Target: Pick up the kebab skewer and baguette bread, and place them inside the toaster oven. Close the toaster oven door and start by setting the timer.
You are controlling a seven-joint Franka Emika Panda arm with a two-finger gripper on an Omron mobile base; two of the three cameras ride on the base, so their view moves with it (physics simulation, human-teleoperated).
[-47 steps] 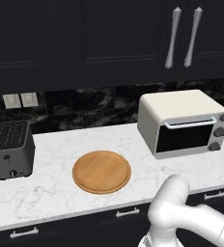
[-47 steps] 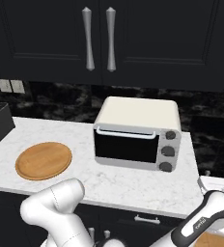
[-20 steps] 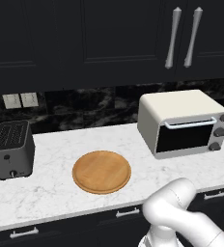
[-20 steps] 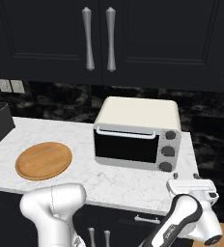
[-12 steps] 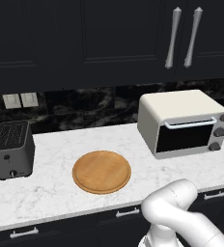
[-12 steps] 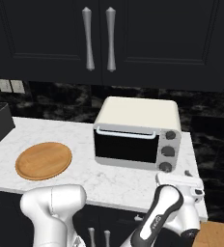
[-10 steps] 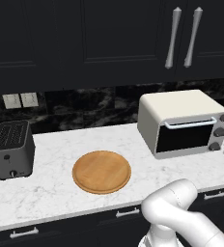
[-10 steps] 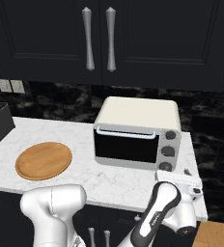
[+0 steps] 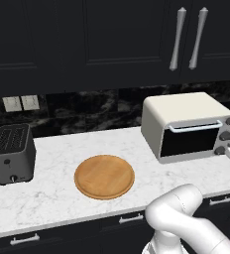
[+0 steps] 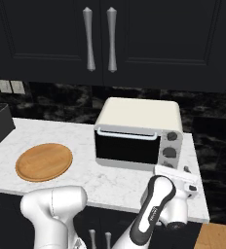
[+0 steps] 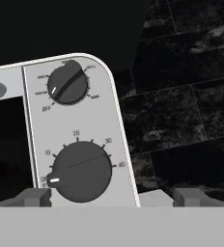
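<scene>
Timer knob (image 11: 81,172), lower dial on the toaster oven (image 10: 137,133) panel, pointer near off at 9 o'clock. End effector (image 11: 113,197) released, fingers wide, offset toward 3 o'clock; it should centre on the knob before clenching. Counter (image 10: 192,171) edge lies just beside the oven's knob side.
</scene>
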